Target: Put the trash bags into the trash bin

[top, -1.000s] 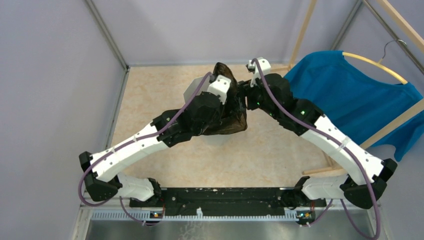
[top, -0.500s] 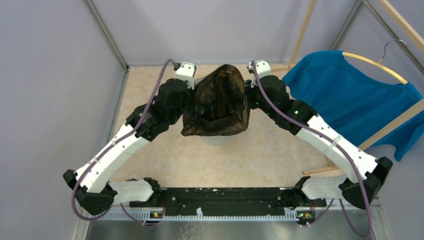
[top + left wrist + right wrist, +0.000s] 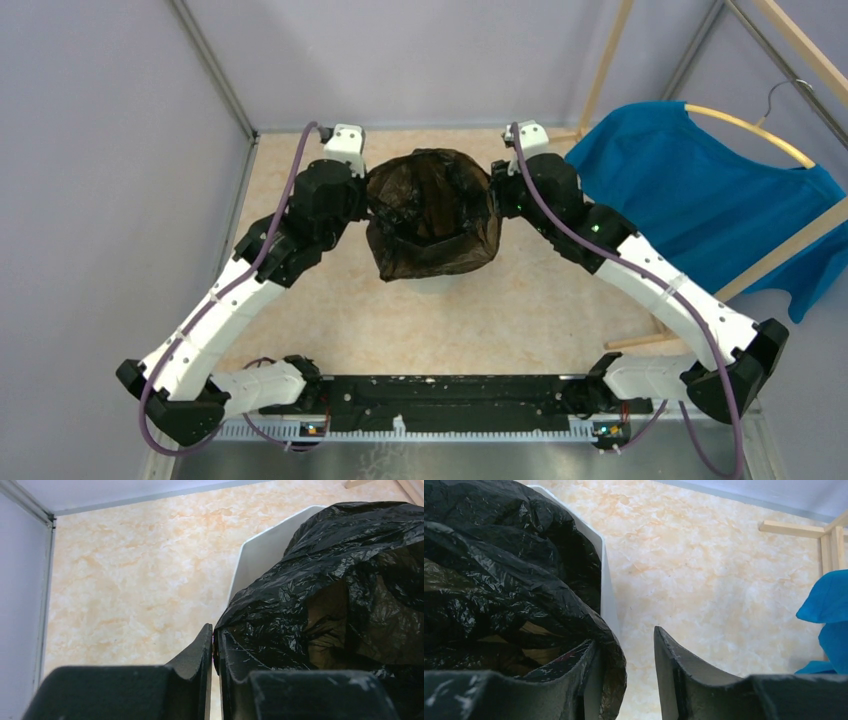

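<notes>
Left wrist alone, end effector point(image 3: 214, 647) seemingly pinching bag point(image 3: 325, 580)

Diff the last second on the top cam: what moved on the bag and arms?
The left gripper, pinching the edge of the trash bag, swung out to the left from over the bag. That pulled the bag's mouth from bunched to wide open over the trash bin. The right gripper barely moved. Its jaws now stand apart with bag film draped over one finger. The blue T-shirt is unchanged.

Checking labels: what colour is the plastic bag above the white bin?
The bag is glossy black, brownish where stretched thin; best in the top external view.
</notes>
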`<state>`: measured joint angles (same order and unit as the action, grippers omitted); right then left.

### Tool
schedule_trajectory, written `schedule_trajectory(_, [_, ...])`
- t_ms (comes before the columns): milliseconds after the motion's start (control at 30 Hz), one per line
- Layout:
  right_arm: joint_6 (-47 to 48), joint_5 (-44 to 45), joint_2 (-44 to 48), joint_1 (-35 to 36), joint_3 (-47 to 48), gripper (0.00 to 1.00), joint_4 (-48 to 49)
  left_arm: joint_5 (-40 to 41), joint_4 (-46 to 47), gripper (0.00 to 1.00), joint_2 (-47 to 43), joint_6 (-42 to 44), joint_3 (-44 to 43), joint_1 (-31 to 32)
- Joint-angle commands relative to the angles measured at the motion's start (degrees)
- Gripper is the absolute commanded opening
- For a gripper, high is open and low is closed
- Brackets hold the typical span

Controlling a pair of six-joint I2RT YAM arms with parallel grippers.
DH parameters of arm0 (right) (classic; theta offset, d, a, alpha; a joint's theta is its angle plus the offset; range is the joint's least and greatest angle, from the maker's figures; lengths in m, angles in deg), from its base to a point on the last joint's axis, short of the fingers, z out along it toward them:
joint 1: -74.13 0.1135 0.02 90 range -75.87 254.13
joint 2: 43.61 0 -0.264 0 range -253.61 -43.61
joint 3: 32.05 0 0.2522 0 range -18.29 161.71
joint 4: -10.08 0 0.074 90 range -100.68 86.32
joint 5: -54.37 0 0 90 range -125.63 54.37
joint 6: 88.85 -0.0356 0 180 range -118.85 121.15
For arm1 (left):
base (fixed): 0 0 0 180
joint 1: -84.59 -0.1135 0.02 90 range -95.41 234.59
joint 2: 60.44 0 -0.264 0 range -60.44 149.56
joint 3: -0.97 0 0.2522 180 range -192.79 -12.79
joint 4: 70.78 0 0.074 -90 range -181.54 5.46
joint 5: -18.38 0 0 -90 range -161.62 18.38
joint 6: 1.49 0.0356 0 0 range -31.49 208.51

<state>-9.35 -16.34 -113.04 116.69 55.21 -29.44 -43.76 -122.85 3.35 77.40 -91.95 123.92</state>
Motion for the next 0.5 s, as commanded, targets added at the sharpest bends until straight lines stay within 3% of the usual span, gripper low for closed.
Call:
schedule_trajectory(0, [0.09,0.61,2.42,-0.49,-0.06,0.40,2.12,2.49,0.43,0.15,-1.62,2.15,-0.14,-1.27])
schedule_trajectory(200, [-0.97,-1.92,2.34,-2.54,-2.81,0.22,5.96,3.34,1.58,0.16,-1.36,2.32,2.67,-4.34])
schedule_trajectory(467, [-3.73,-10.14,-0.59,-7.61,-3.84,0.16,11.03,-1.28,5.24,0.17,-0.24,2.09,5.53,-11.26])
